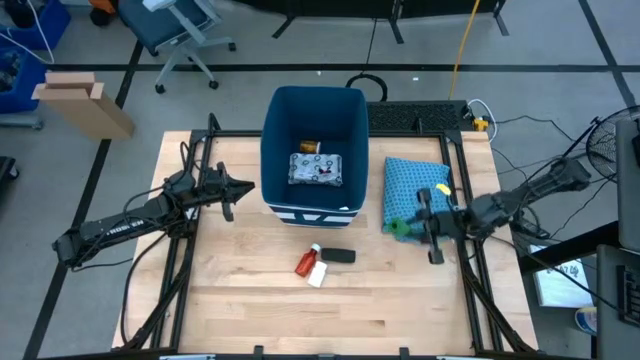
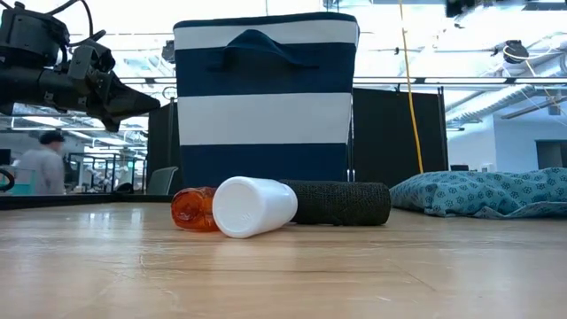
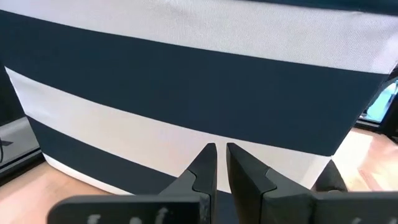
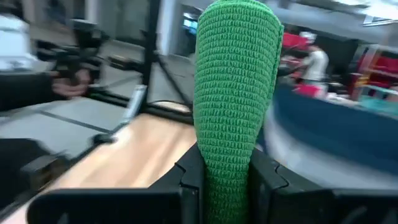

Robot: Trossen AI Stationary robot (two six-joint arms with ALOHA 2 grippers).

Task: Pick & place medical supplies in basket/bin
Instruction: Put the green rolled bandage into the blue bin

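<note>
The deep dark-blue bin (image 1: pixel 313 110) stands at the table's far middle, with a flat white printed packet (image 1: pixel 316 168) and an orange pill bottle (image 1: pixel 308 146) inside. Near of it, a red bottle with a white cap (image 1: pixel 311 265) and a black oblong (image 1: pixel 338 256) lie on their sides on the wood; both also show in the low view, the bottle (image 2: pixel 235 206) and the black oblong (image 2: pixel 341 202). My right gripper (image 1: pixel 408 227) is shut on a green knitted oblong (image 1: pixel 400 229) over the near-left corner of the blue patterned cloth. My left gripper (image 1: pixel 245 186) is shut and empty beside the bin's left wall (image 3: pixel 186 93). My right gripper pinches the green oblong (image 4: pixel 233 93) between its two fingers (image 4: pixel 186 177), on its lower part (image 4: pixel 225 180). The oblong lies along the fingers and sticks out well past their tips. It is lifted clear of the table.
A folded blue patterned cloth (image 1: pixel 415 190) lies right of the bin, also seen in the low view as the cloth (image 2: pixel 483 193). Black frame rails run along the table's left and right sides. Bare wood spreads across the near half of the table. A person stands in the room behind.
</note>
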